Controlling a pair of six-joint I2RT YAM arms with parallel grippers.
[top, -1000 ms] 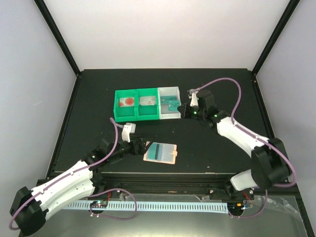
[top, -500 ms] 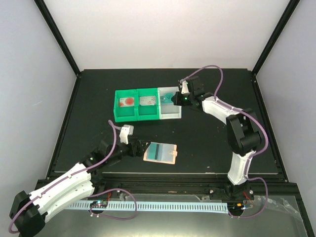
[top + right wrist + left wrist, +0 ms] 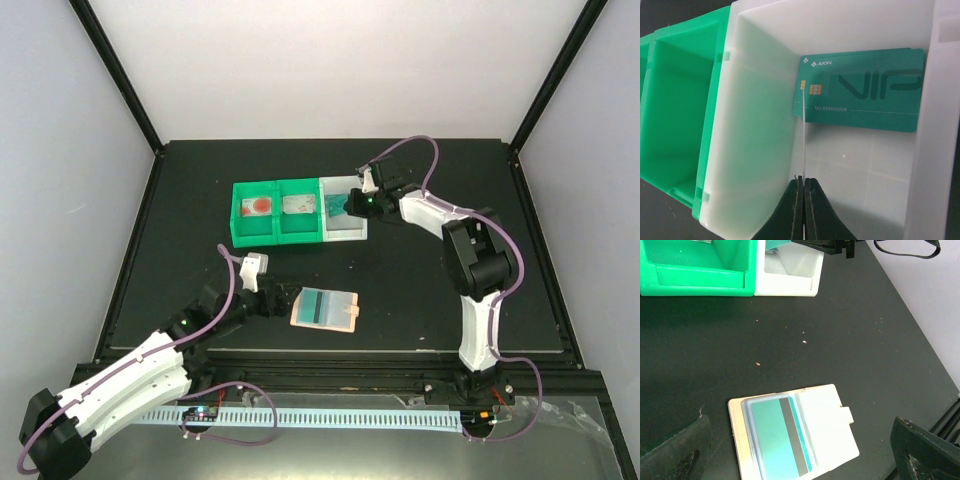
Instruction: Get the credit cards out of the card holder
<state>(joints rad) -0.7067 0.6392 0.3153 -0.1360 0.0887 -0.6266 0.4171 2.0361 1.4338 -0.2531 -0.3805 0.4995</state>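
Hovering low, the left arm [image 3: 140, 365] has jaws spread wide, card holder [image 3: 325, 310], long axis 9-to-3, just at their 3 o'clock, teal credit card [image 3: 775, 440] in its pocket; right arm [image 3: 430, 212], far off at 12, jaws pinched shut on an edge-on card [image 3: 803, 140] inside the white bin [image 3: 760, 125]

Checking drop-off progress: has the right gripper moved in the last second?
Yes. The right gripper, shut on a credit card, went left, from beside the bin tray to above its white compartment.
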